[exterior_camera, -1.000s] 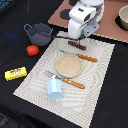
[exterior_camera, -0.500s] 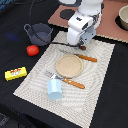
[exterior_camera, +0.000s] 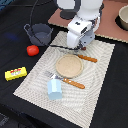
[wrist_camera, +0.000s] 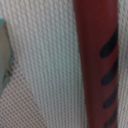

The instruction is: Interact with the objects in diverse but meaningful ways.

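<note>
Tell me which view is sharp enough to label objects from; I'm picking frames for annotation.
Exterior view: evenly lit and soft but readable, pot, tomato and cup distinct. Wrist view: far too close, blurred, only mat weave and a brown-red striped object.

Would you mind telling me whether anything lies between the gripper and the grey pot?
Only a black cable runs between them: the gripper hangs over the placemat's far edge, and the grey pot sits towards the exterior view's left across the black table.
</note>
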Tool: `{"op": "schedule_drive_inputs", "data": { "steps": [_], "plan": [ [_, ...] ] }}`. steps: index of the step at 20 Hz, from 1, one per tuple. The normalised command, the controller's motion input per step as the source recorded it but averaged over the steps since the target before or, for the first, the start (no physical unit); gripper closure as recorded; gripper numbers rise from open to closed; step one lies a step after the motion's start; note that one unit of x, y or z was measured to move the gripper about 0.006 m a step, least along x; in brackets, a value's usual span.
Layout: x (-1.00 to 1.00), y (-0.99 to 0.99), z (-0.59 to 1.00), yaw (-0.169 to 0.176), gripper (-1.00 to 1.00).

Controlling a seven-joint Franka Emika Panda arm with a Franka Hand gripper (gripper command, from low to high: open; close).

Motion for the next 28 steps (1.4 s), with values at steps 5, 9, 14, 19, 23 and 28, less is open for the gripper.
{"op": "schedule_drive_inputs", "data": {
  "steps": [5,9,14,19,23,28],
  "plan": [
    [0.05,0.0,-0.17,-0.002,1.0],
    [0.05,0.0,0.07,-0.013,1.0],
    [0.22,-0.09,0.86,-0.013,1.0],
    [0.0,-0.25,0.87,-0.013,1.0],
    [-0.22,-0.52,0.7,0.0,1.0],
    [-0.3,-0.64,0.59,-0.015,1.0]
  ]
}}
